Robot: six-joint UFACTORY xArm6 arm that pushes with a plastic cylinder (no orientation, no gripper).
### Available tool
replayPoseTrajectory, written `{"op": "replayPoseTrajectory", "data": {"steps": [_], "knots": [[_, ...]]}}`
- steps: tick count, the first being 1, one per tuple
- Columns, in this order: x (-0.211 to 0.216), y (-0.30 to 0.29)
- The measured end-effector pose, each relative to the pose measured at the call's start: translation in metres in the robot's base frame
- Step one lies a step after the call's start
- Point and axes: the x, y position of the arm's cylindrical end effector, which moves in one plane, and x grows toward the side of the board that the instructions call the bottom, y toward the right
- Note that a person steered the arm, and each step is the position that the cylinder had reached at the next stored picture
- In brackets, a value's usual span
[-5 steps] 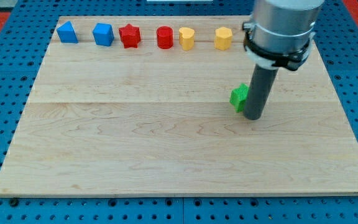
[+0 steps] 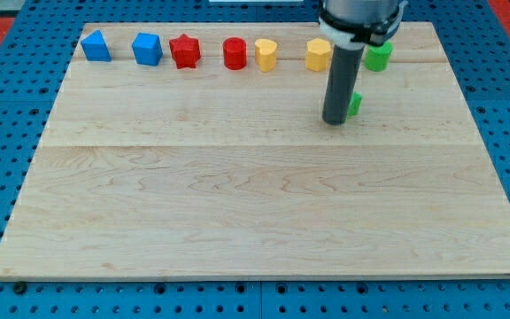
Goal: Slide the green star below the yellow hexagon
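Light bright, even, diffuse, probably from overhead. Board (image 2: pixel 237 204) evenly lit, no glare on the wood. Blocks along the board's top edge cast only faint, short shadows. Rod (image 2: pixel 342 84) dark, slight sheen along its length; small soft shadow at my tip (image 2: pixel 335 121). Focus sharp across the board; edges straight, no visible distortion.

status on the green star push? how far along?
Mostly done: the green star sits just below the yellow hexagon, slightly toward the view's right. In hand: my tip is against the star's left side, partly hiding it. Left: perhaps a small nudge leftward to centre it under the hexagon.
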Motion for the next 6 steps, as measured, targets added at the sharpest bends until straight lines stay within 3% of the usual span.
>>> {"op": "replayPoseTrajectory", "data": {"steps": [1,3,4,5,6], "knots": [[-0.044,0.015],[-0.035,0.094],[-0.07,0.108],[-0.079,0.045],[-0.046,0.044]]}}
